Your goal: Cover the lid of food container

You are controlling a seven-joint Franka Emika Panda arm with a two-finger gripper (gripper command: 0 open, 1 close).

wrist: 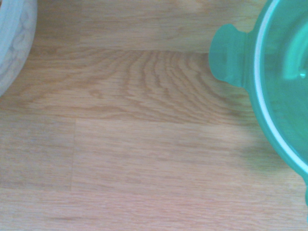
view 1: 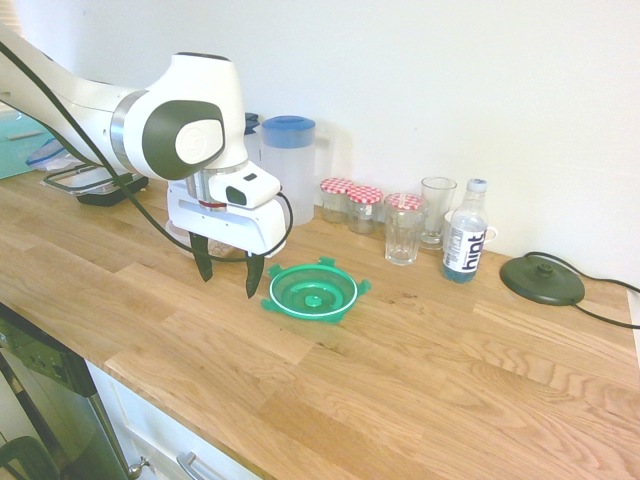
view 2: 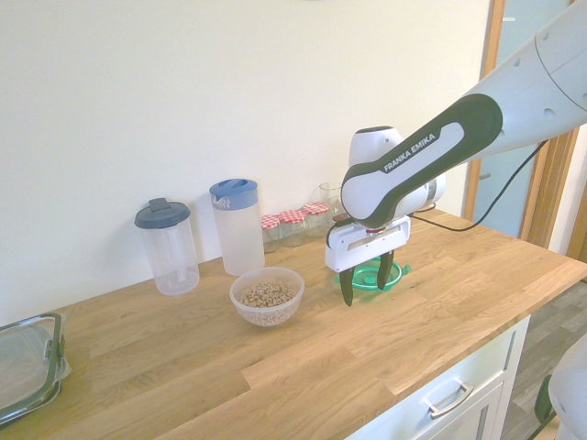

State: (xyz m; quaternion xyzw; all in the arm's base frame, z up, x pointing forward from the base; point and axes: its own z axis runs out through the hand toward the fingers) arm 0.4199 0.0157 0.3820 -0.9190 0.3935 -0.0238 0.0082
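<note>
Item: one round green plastic lid (view 1: 313,292) with side clip tabs and a white ring, lying flat on the pale wooden surface (view 1: 420,360), unheld. Item: one small round clear plastic bowl (view 2: 267,296) of pale beige grains, the food container, standing open on the same surface a short way from the lid, with bare wood between them in the wrist view. Item: one white arm's gripper (view 1: 228,271), pointed straight down, its dark jaws spread wide and empty, hanging above the wood between bowl and lid, just beside the lid's rim and not touching it. Along the wall: a blue-lidded clear pitcher (view 2: 237,225), a second clear jug with a grey lid (view 2: 166,245), jars with red checked caps (view 1: 351,204), drinking glasses (view 1: 403,228) and a water bottle (view 1: 465,240). Step in hand, by judgement: the approach to the lid, grasp not yet made. The next move called for shifting the jaws over the lid, lowering them astride its rim or a tab, and closing before carrying it to the bowl.
</note>
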